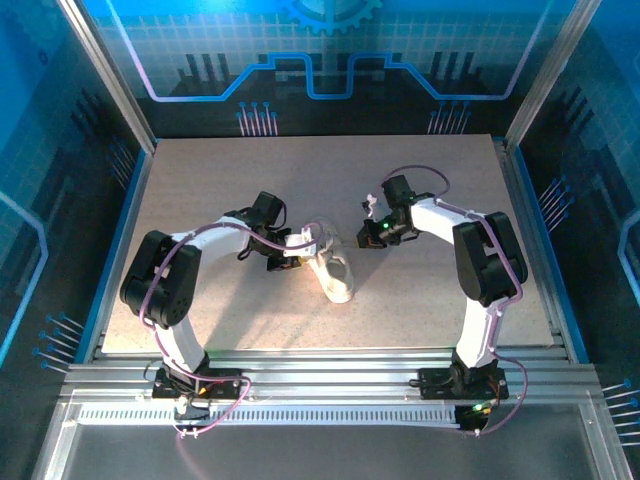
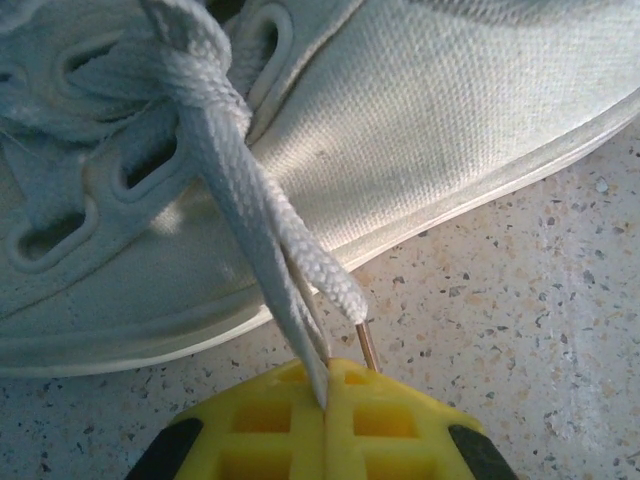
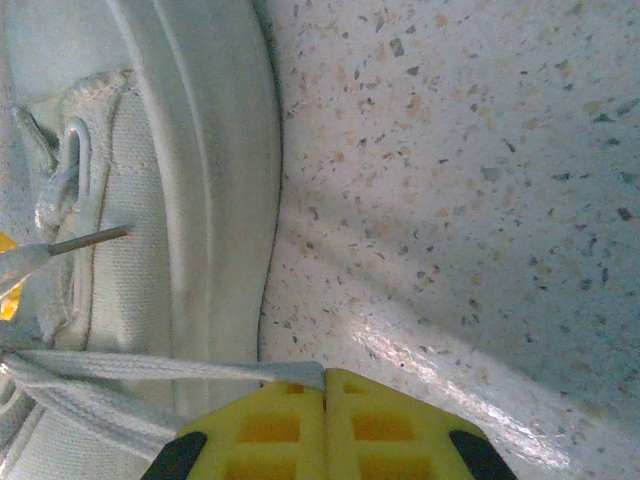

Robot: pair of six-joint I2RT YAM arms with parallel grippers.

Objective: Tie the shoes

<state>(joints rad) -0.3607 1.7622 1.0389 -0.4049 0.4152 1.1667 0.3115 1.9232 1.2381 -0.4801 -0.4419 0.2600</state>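
Observation:
The white sneaker (image 1: 333,270) lies mid-table between both arms. In the left wrist view its canvas side (image 2: 430,120) and pale sole rim are close up, and a white lace (image 2: 245,195) runs down from the eyelets into my left gripper (image 2: 328,385). That gripper's yellow fingers are shut on the lace, with the metal tip (image 2: 367,347) just beside them. My right gripper (image 3: 325,378) is shut on another lace strand (image 3: 150,370), pulled taut from the shoe (image 3: 200,200). From above, the left gripper (image 1: 290,257) sits at the shoe's left and the right gripper (image 1: 366,236) at its upper right.
The speckled tabletop (image 1: 430,290) spreads around the shoe, with a metal rail (image 1: 330,385) along the near edge. Blue walls and metal posts (image 1: 110,75) enclose the sides and back. A second lace tip (image 3: 95,239) lies across the shoe's upper.

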